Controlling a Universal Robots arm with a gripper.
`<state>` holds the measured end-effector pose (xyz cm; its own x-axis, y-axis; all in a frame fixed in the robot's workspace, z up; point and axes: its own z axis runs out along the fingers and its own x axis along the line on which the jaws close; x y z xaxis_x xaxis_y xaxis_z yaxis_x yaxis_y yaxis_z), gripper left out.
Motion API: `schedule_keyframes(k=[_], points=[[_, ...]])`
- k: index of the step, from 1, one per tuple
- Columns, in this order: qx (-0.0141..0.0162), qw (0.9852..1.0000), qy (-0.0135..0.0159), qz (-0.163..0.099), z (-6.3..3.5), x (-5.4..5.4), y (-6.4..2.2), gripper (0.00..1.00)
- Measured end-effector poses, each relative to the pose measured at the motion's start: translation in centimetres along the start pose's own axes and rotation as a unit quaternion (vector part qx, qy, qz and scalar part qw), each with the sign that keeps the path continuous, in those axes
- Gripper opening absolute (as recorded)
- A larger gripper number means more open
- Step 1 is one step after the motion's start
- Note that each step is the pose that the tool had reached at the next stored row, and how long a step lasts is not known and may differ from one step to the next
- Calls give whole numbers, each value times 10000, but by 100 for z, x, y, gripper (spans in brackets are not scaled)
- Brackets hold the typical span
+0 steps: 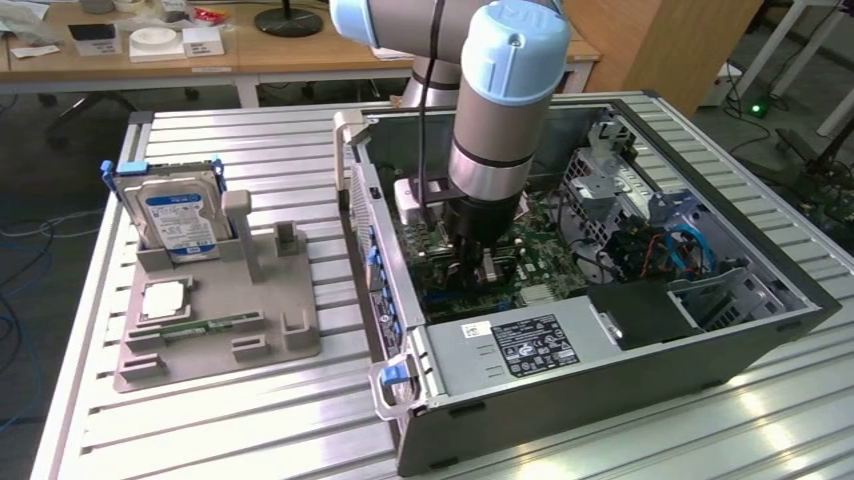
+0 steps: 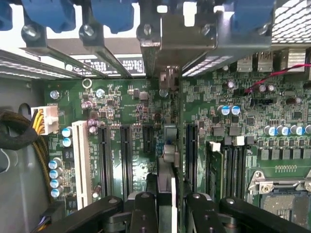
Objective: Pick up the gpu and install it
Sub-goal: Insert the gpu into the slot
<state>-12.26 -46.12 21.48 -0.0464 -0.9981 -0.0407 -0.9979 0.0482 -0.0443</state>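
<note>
Inside the open computer case (image 1: 747, 330), the hand (image 2: 167, 199) is clenched on the gpu (image 2: 166, 160), gripping its top edge. The card stands on edge directly below the hand, reaching down to the green motherboard (image 2: 131, 121) among the black expansion slots (image 2: 103, 160). Its far end points toward the metal bracket bays (image 2: 160, 43) at the case's rear wall. On the surface at the exterior view's left, a grey holder (image 1: 214, 320) carries the hard drive (image 1: 180, 222).
</note>
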Motion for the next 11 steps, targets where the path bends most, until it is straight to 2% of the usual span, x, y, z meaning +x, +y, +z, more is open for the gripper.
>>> schedule_keyframes(k=[2,3,8,10,11], points=[[-7,10000,-4,-1,0,-1,1,28],[3,10000,1,0,0,0,-1,28],[2,10000,0,0,1,0,0,28],[-7,10000,-30,5,16,-6,8,29],[-9,10000,-25,5,8,-6,7,29]])
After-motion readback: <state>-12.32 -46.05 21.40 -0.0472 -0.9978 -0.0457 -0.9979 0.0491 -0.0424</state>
